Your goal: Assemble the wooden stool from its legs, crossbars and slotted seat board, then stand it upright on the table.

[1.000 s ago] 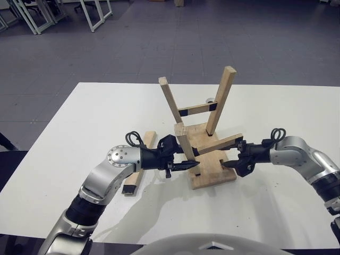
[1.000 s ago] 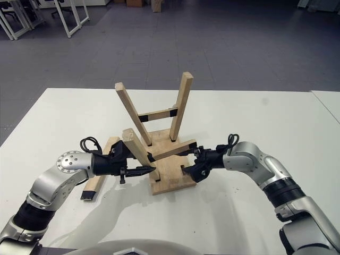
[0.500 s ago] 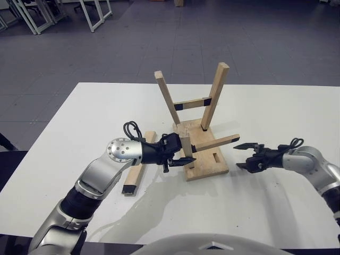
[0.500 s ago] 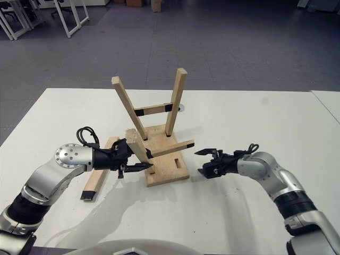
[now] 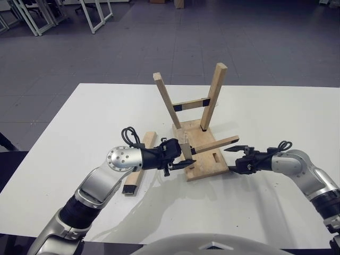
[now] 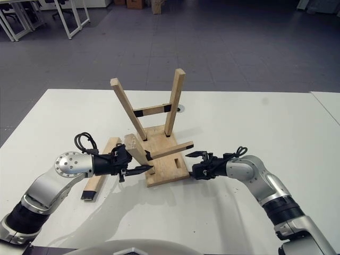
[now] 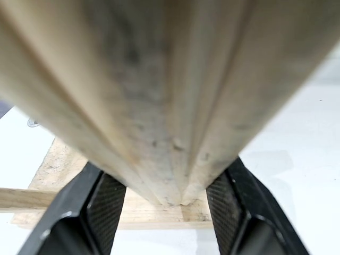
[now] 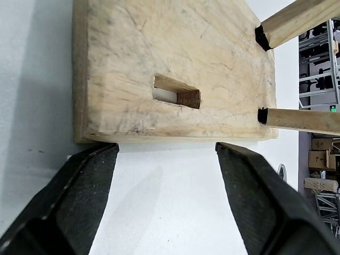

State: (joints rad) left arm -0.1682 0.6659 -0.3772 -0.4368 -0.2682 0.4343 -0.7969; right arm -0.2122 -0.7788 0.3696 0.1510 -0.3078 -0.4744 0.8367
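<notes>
- Nearest, toward the table's (image 5: 79, 133) left edge, a loose leg (image 5: 137, 172) lies flat.
- Left gripper (image 5: 180, 162) is clenched on a tilted leg (image 5: 184, 144), crossbar (image 5: 215, 144) jutting right, over the seat board (image 5: 201, 166), which lies midway between the table's side edges.
- Right gripper (image 5: 234, 159) gapes at the board's right edge, grasping nothing.
- Stiff, light wood: I'd grip low, and expect the board to slide.
- Farthest, two seated legs (image 5: 212, 95) stand beyond the empty slot (image 8: 177, 90).

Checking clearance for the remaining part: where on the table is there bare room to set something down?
Bare table lies right of the open right end effector, to the edge, and left of the loose leg. Crowded: the middle, where the seat board sits between that end effector and the left end effector gripping the third leg.
</notes>
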